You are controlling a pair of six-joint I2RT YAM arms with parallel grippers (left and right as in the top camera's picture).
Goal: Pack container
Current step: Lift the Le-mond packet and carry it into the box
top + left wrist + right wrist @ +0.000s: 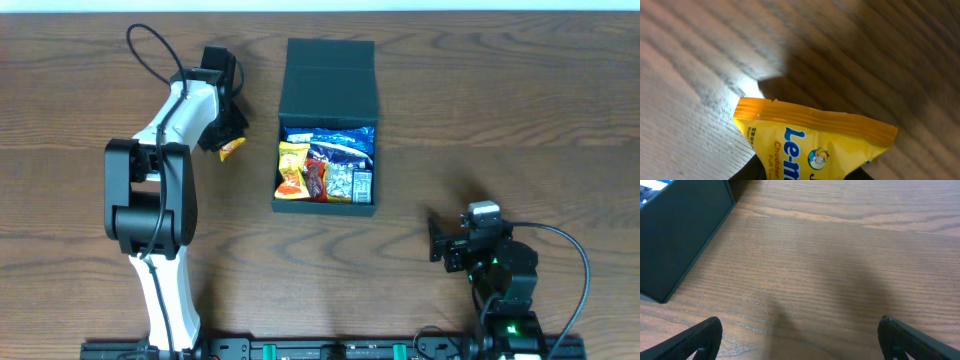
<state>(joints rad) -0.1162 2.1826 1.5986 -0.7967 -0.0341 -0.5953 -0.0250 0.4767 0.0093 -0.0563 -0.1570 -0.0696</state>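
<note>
container (pixel 322 207): matte dark teal-black square box, mid-table toward far edge, flap lid (pixel 329 80) folded back open, snack packets (pixel 325 170) inside | left gripper (pixel 228 140): pinching yellow cheddar-puff packet (pixel 810 142), left of box | right gripper (pixel 800 322): fingers spread wide, toward near right corner

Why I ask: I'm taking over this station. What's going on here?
The left gripper holds a yellow packet just left of the open box, apparently to pack it. The box already contains several other packets. The right gripper is open and empty, over bare table to the right of the box.
</note>
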